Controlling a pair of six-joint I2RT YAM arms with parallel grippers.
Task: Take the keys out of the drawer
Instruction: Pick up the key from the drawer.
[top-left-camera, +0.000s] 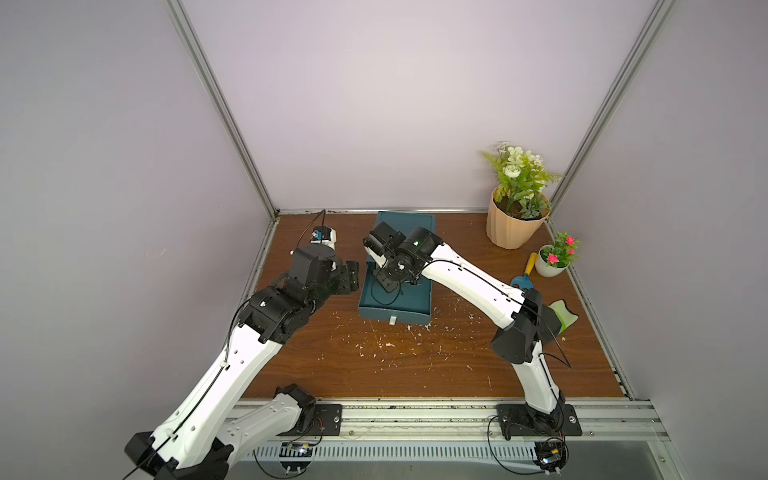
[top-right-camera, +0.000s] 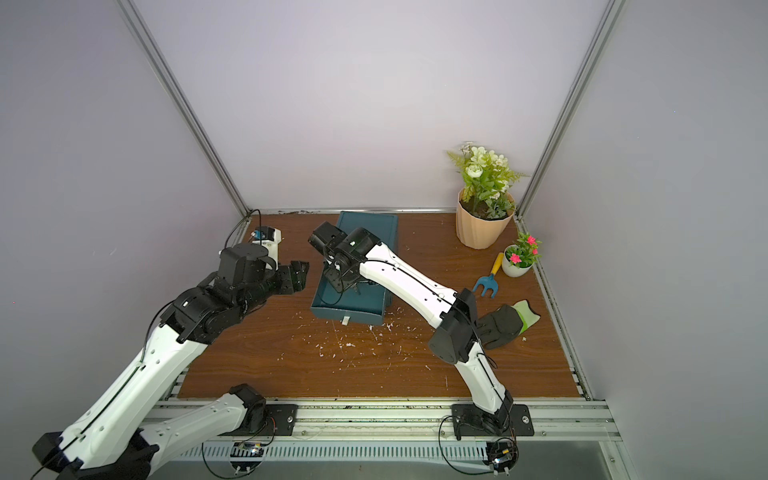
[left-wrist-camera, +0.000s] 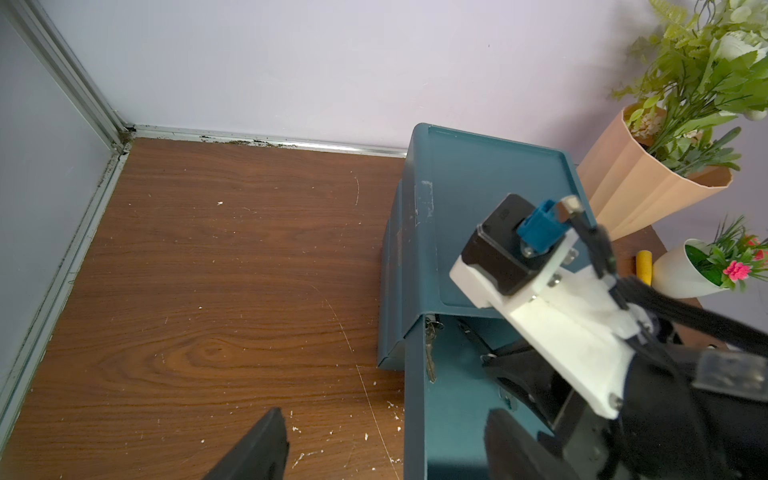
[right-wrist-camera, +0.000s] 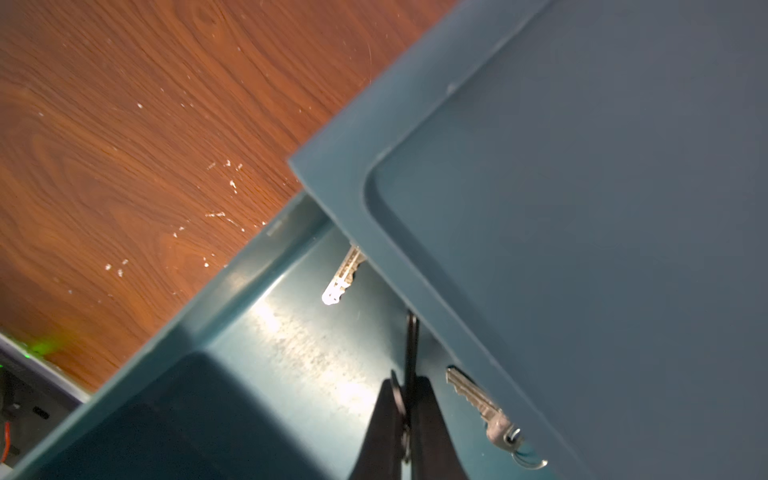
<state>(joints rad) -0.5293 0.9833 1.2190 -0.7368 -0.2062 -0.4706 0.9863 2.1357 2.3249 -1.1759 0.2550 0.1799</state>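
Our two arms reach in from the near edge, and they are the biggest things we see: our left arm (top-left-camera: 232, 374) and our right arm (top-left-camera: 469, 274). Under them is the brown wood bench (top-left-camera: 374, 374), with little white bits on it. At the back of the bench stands a dark teal box (top-left-camera: 415, 220), and its drawer (top-left-camera: 395, 315) is pulled out toward us. By the back right corner is a big peach pot (top-left-camera: 513, 226) with green leaves and white flowers. Near our right arm lies a black glove (top-right-camera: 503, 324) with a green cuff. Then come a small white pot (top-left-camera: 546, 268) with pink flowers and a blue rake (top-right-camera: 486, 284) with a yellow handle, just beside it. Our left tool (top-left-camera: 352, 277) hangs just beside the drawer's left wall, fingers wide apart. Our right tool (right-wrist-camera: 409, 380) is down in the drawer, and its fingers are pressed tight on a thin black tag (right-wrist-camera: 411, 332). The keys (right-wrist-camera: 340, 282) are in the drawer, at the back, partly hidden under the box. One silver key (right-wrist-camera: 478, 403) lies just beside our right tool, on a ring with a bit of blue.
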